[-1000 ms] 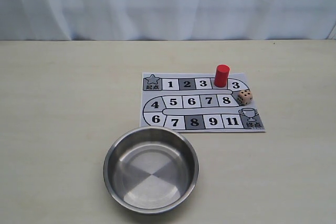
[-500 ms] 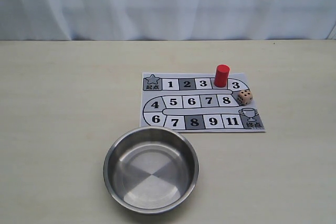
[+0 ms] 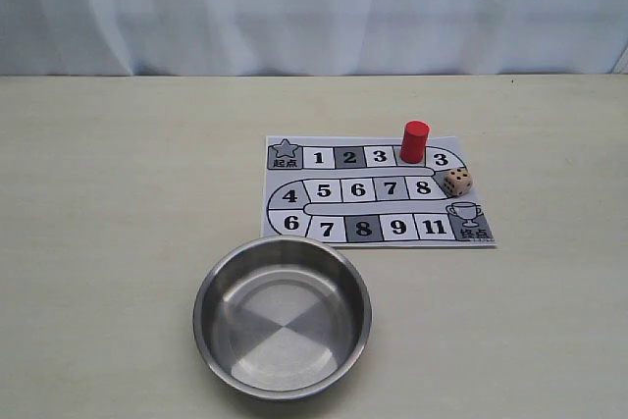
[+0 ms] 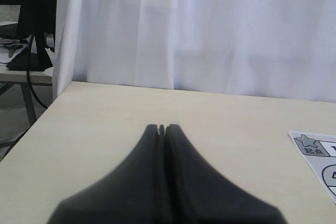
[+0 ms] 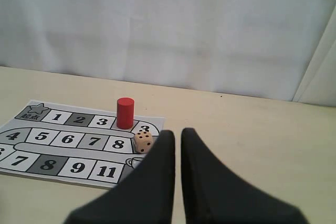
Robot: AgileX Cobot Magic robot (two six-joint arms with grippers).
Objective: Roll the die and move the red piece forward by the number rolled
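Observation:
The red piece [image 3: 414, 141] stands upright on the board's [image 3: 446, 146] top row, on the square between the two marked 3. The die [image 3: 456, 182] lies at the board's right edge, just right of square 8. In the right wrist view the red piece [image 5: 125, 113] and die [image 5: 143, 142] sit ahead of my right gripper [image 5: 177, 132], the die close beside one fingertip. Its fingers are drawn together with only a thin slit and hold nothing. My left gripper [image 4: 161, 127] is shut and empty over bare table. Neither gripper shows in the exterior view.
A round steel bowl [image 3: 206, 316], empty, sits on the table just in front of the board. White curtain hangs along the table's far edge. The left wrist view catches the board's star corner [image 4: 315, 150] and the table's side edge [image 4: 37, 121].

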